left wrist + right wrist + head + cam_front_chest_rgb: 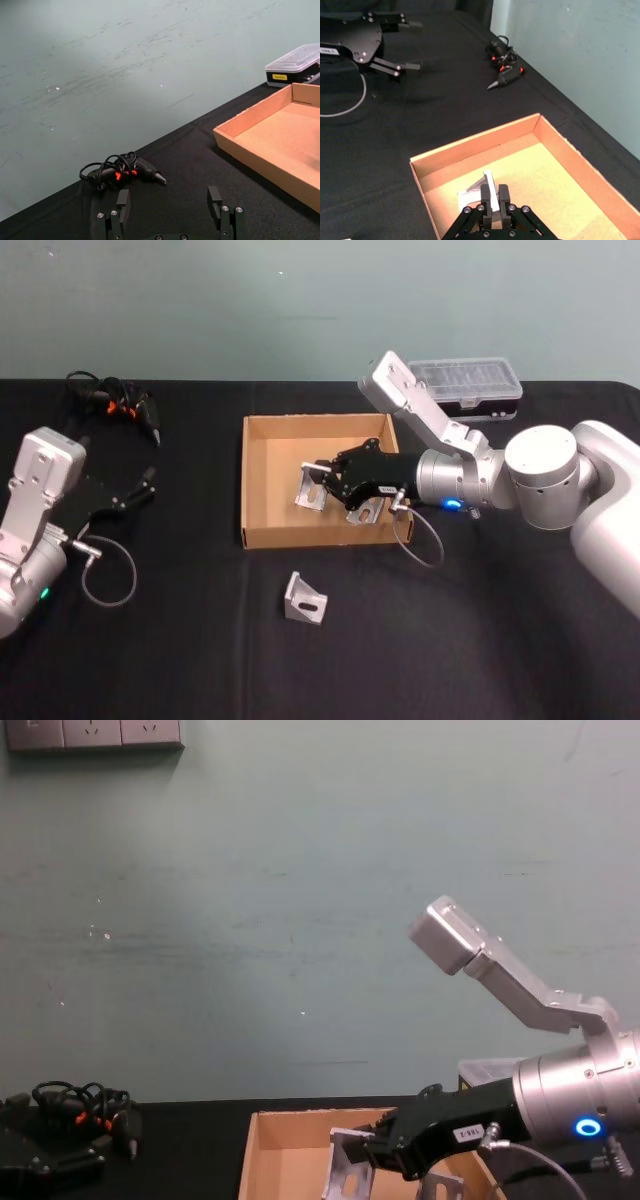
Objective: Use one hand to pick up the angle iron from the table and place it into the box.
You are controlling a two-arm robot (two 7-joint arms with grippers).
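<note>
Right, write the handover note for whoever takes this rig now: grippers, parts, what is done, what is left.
Right gripper: jaws shut on the held angle iron, inside the box just above its floor; contact with the floor cannot be told.
Left gripper: jaws open, parked over the left of the table.
A second angle iron appears to lie in the box under the right gripper. A loose angle iron stands on the table in front of the box.
Done: pick-up and carry.
Left: release, withdraw; the loose one is probably next.
</note>
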